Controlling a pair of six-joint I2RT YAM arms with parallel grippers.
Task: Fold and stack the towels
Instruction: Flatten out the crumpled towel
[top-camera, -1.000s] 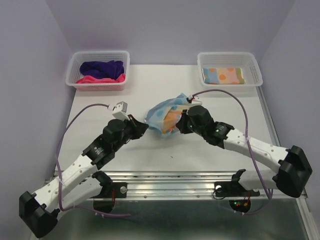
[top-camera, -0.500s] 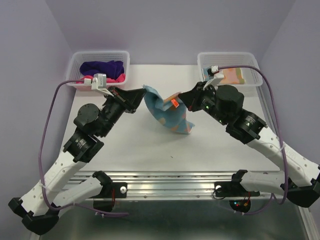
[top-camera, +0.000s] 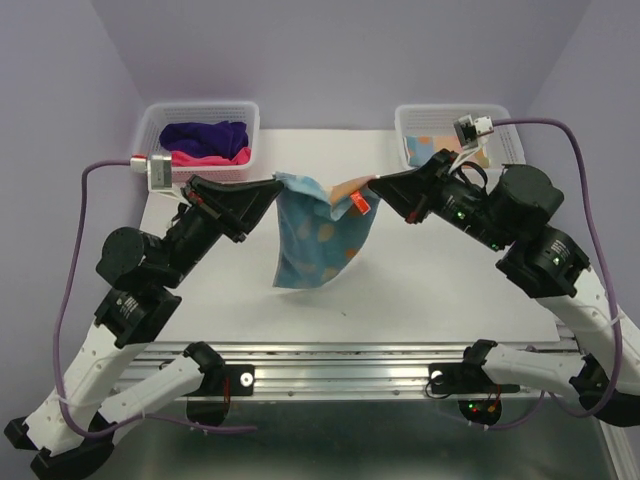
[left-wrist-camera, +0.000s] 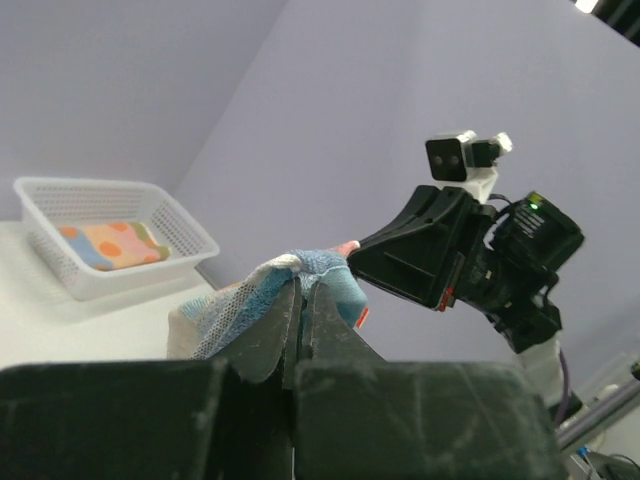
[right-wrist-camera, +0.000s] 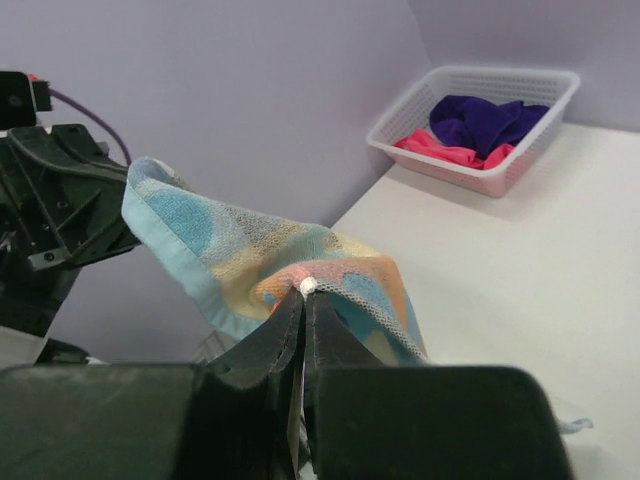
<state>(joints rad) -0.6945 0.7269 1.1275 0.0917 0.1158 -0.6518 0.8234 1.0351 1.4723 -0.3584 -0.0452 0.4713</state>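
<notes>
Both raised, left tool and right tool pinch corners of spotted towel

- A light blue spotted towel hangs open above the middle of the table, its two top corners pinched by the left gripper and the right gripper.
- A second spotted towel lies folded flat in the far right basket.
- A dark purple towel and a pink-red towel lie crumpled in the far left basket.
</notes>
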